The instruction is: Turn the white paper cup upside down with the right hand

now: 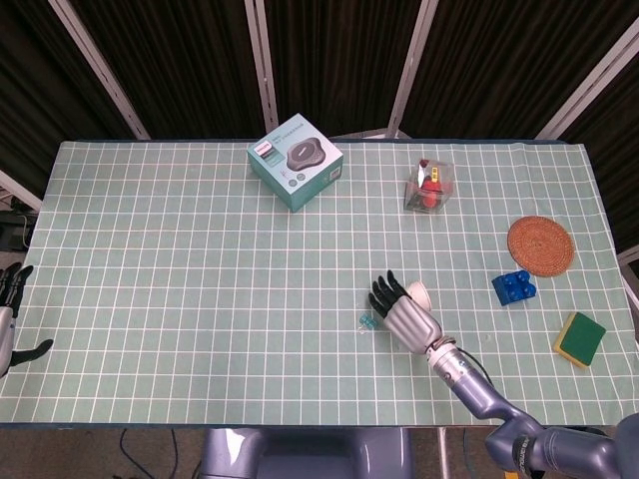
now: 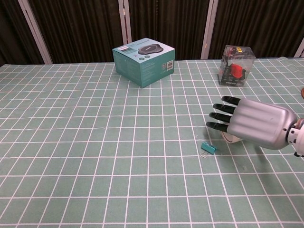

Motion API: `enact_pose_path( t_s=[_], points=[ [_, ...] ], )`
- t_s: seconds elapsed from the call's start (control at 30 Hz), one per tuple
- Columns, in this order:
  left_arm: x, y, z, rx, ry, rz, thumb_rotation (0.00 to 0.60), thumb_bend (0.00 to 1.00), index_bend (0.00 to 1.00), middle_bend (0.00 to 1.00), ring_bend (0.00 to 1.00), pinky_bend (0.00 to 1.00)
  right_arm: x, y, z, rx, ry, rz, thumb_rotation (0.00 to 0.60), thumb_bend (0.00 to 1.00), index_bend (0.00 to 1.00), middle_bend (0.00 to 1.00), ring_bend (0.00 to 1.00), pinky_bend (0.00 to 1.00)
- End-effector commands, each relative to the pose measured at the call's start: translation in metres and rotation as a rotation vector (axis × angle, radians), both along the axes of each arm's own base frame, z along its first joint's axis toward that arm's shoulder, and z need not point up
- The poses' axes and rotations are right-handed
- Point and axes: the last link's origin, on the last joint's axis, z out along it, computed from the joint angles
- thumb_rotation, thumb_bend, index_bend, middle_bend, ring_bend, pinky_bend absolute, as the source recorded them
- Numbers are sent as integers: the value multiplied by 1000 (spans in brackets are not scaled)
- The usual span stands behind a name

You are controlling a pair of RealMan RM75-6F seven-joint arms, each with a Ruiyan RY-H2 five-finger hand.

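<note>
The white paper cup [image 1: 418, 293] peeks out at the far side of my right hand [image 1: 404, 311]; only its pale rim shows in the head view. In the chest view the cup [image 2: 231, 138] is a thin white sliver under my right hand [image 2: 251, 123], which covers nearly all of it. The hand's back faces the cameras and its dark fingers [image 2: 222, 116] are stretched out and slightly apart. Whether the palm touches the cup is hidden. My left hand [image 1: 10, 317] hangs off the table's left edge, fingers apart and empty.
A small teal clip [image 2: 208, 148] lies just left of the right hand. A teal box [image 1: 295, 161] and a clear box with a red item [image 1: 429, 187] stand at the back. A cork coaster [image 1: 540, 245], blue brick [image 1: 513, 287] and sponge [image 1: 579, 338] sit at the right.
</note>
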Motion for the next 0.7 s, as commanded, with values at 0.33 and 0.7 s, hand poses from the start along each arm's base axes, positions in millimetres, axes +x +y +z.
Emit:
enact_pose_path(
  t_s=[0.33, 0.7],
  points=[
    [0, 0, -1, -2, 3, 1, 600, 0, 0, 0, 0, 0, -12, -7, -1, -39, 72, 28, 600, 159, 171, 300, 98, 417],
    [0, 0, -2, -4, 4, 1, 600, 0, 0, 0, 0, 0, -9, -9, 4, -35, 10, 84, 600, 216, 230, 359, 150, 475]
  ],
)
